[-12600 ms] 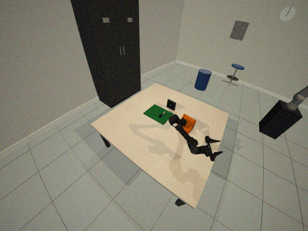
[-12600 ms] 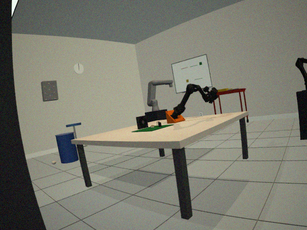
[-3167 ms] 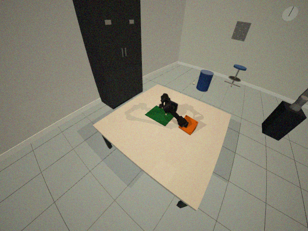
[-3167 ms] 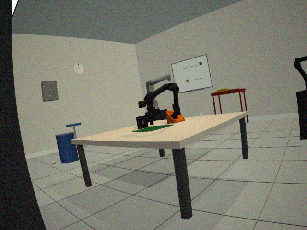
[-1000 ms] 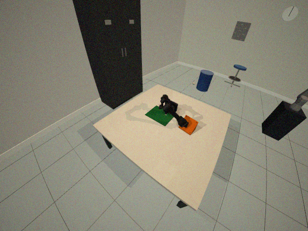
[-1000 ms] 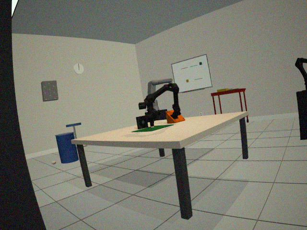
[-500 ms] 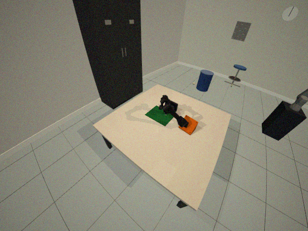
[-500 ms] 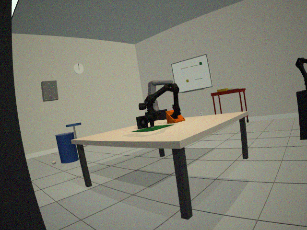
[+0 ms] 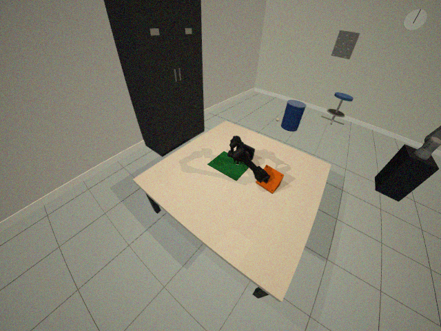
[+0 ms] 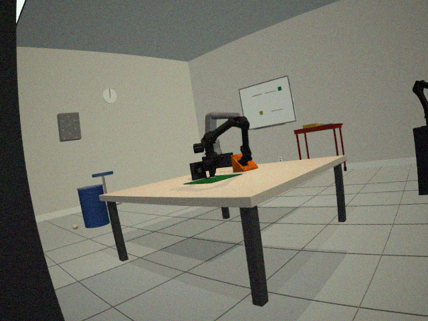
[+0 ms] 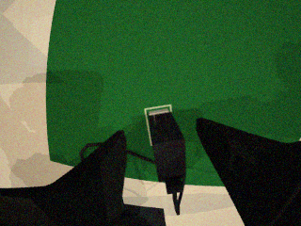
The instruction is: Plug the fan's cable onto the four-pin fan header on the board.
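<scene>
A grey room with a tiled floor holds a pale table (image 9: 227, 227), and on it lie a green board (image 9: 224, 164) and an orange wedge (image 9: 273, 178) on which the arm (image 10: 228, 129) is mounted. A tall dark cabinet (image 9: 160, 71) stands behind, and a blue barrel (image 9: 293, 114) stands farther off on the floor.

In the wrist view the pincer (image 11: 166, 157) hangs over the near edge of the board with its two fingers apart; there is a visible gap between each finger and the black plug (image 11: 168, 147), so it grips nothing. The plug stands between the fingers, a little nearer to the finger on the right of the picture. Its front end meets the small white-framed header (image 11: 158, 113) on the board, and the thin cable (image 11: 94, 150) leaves from its back end, toward the camera, and loops to the side.

The long axis of the plug runs almost straight from the camera to the header, along the fingers and not across them. I judge that the plug is seated, though I cannot tell if it is pushed fully down. What remains is to go away without touching. As the plug lies in the channel between the fingers, the safe direction seems to be straight up and back along this axis; a sideways move could hit the plug or catch the cable.
</scene>
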`<act>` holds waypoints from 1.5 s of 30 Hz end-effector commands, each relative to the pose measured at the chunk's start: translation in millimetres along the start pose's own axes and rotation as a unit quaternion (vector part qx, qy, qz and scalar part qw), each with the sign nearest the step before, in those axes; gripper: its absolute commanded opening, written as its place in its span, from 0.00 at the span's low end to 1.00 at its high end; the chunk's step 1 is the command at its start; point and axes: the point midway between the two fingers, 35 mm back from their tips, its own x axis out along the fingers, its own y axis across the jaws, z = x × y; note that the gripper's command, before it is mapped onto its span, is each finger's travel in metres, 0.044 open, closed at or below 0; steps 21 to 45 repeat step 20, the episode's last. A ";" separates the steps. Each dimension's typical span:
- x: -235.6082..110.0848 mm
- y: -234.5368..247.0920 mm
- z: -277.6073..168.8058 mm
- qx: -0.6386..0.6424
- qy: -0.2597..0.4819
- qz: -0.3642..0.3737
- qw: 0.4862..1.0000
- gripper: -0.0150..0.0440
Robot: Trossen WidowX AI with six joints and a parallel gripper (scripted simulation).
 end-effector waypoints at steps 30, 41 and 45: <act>-49.9 -2.3 118.1 0.000 0.000 -0.001 1.000 0.69; -49.9 -2.3 118.1 0.000 0.000 -0.001 1.000 0.69; -49.9 -2.3 118.1 0.000 0.000 -0.001 1.000 0.69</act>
